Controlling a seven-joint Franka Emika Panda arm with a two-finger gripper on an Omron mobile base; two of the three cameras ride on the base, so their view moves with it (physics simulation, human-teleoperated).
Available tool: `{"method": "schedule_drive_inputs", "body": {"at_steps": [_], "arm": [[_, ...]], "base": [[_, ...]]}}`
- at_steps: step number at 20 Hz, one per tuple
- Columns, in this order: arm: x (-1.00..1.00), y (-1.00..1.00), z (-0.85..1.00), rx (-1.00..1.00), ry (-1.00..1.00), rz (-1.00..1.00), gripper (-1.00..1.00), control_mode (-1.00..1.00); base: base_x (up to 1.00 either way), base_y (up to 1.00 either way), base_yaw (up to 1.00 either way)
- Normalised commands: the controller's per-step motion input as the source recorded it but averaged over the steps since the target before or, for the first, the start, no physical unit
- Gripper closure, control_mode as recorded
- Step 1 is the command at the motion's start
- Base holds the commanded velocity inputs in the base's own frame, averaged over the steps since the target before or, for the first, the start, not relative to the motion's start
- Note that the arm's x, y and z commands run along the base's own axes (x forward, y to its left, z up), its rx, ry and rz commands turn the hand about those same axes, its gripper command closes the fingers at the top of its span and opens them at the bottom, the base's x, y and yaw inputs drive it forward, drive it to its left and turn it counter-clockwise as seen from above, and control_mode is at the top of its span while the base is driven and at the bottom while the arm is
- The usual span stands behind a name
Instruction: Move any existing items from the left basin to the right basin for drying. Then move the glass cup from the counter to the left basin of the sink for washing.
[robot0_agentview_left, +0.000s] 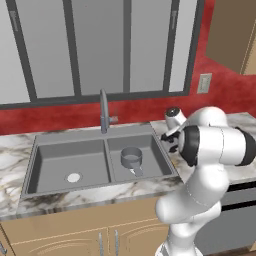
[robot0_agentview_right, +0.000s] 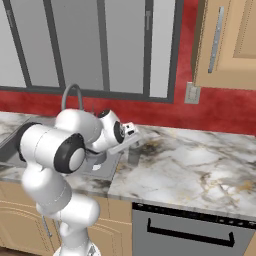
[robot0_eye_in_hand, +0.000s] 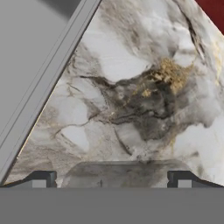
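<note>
The left basin (robot0_agentview_left: 55, 167) of the sink (robot0_agentview_left: 35, 150) holds only its pale drain disc (robot0_agentview_left: 73, 177). In the right basin (robot0_agentview_left: 152, 150) sits the grey metal pot (robot0_agentview_left: 131, 158), short handle toward the front edge. Further right, on the marble counter (robot0_agentview_right: 200, 160) just beside the sink's rim, stands the glass cup (robot0_agentview_right: 133, 154). The gripper (robot0_eye_in_hand: 111, 178) hangs directly over it with jaws spread wide, the cup's rim between the fingertips (robot0_eye_in_hand: 43, 178), not clamped.
</note>
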Motion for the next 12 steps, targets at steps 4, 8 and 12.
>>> {"method": "schedule_drive_inputs", "body": {"at_steps": [4,8,12], "arm": [[-0.44,0.00,-0.29,0.00,0.00,0.00,-1.00,-1.00],[-0.31,0.00,-0.23,0.00,0.00,0.00,-1.00,-1.00],[-0.15,0.00,-0.17,0.01,0.00,0.00,-1.00,-1.00]], "base": [[0.00,0.00,0.00],[0.00,0.00,0.00],[0.00,0.00,0.00]]}}
